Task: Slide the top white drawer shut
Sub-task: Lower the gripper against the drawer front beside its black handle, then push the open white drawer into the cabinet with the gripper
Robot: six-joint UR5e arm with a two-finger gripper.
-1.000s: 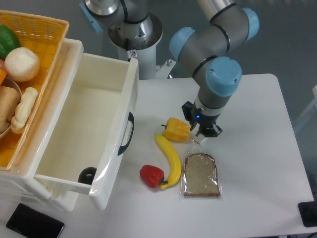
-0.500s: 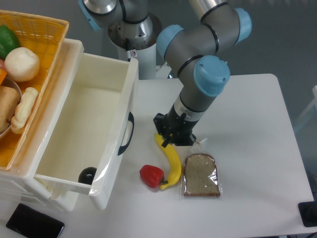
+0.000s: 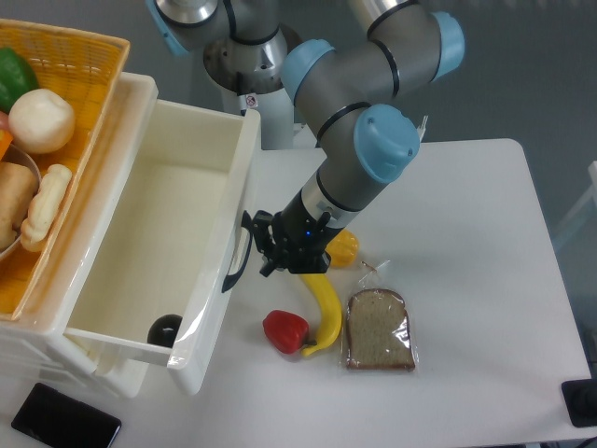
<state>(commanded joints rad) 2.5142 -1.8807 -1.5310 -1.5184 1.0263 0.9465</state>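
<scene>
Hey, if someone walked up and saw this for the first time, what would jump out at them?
The big glossy white plastic top drawer pulled wide open at left, with the grey-and-blue robot arm's gripper right beside its curved black handle. Next, the orange wicker basket of food on top of the cabinet, and the yellow banana on the table.

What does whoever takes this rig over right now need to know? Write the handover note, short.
Gripper: right beside the black handle of the top drawer, holding nothing; it is shut.
Top drawer: pulled fully out, one dark round thing inside.
Table: banana, red pepper, yellow pepper, bagged bread, all clear of the drawer front.
Done: approach.
Left: push the drawer front until it shuts.
</scene>
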